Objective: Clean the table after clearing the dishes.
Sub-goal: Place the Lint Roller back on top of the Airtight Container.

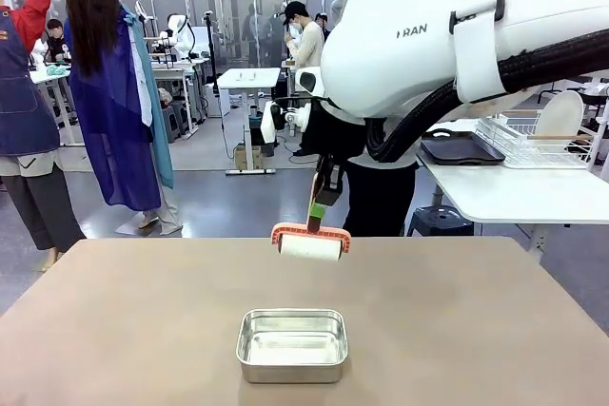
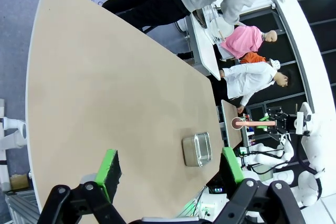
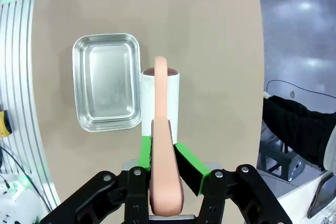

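Silver pan (image 1: pixel 292 344) up close, and behind it a roller (image 1: pixel 310 246) held over the far part of the table (image 1: pixel 114 330).

Right gripper (image 3: pixel 167 148) clenched tight on the roller's pink handle, white roll pointing down at the brown top, likely for picking up crumbs and dust; not touching the top but well above it. Left gripper (image 2: pixel 169 165) up high over the table, green fingers wide apart with nothing between them, probably kept out of the way. Dark tray (image 1: pixel 461 147) and round white plate (image 1: pixel 559 113) in a wire rack (image 1: pixel 519 145) off on the white side table (image 1: pixel 514 199), so probably cleared away already, with cleaning as the step in hand. Pan near the roller, probably the place to put it down next.
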`<state>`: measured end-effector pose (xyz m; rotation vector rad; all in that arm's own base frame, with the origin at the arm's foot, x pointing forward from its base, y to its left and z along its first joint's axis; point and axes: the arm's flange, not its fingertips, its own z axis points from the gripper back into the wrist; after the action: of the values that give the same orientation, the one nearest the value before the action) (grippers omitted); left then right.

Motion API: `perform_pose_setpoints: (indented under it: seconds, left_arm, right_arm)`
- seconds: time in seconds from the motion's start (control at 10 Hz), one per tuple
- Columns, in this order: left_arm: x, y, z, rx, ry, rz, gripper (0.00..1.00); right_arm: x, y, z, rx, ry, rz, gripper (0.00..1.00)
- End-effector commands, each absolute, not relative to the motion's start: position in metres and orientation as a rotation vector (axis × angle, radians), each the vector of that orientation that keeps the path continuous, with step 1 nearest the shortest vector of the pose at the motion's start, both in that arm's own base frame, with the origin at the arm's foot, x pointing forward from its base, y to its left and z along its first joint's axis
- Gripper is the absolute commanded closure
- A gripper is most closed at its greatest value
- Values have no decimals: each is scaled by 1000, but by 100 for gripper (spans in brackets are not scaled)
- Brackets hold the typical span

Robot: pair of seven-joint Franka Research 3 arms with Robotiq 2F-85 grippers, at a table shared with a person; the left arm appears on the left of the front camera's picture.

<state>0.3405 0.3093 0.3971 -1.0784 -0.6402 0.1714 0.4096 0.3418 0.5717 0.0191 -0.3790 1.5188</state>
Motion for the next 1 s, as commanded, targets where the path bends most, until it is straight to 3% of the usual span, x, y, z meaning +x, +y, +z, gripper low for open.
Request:
perform_pose_setpoints:
  seconds: [0.0,0.4,0.5,0.9]
  left_arm:
    - [337,310,398,-1079,-628,162,4]
    - [337,310,398,-1079,-628,162,4]
    - [337,310,398,-1079,-628,162,4]
    - [337,310,398,-1079,-628,162,4]
  right_arm:
    - [415,345,576,22,-439,1475,77]
    - [417,339,575,14,-418,1497,77]
    - [424,354,564,131,-406,1631,77]
    - [451,386,505,257,-157,1670,77]
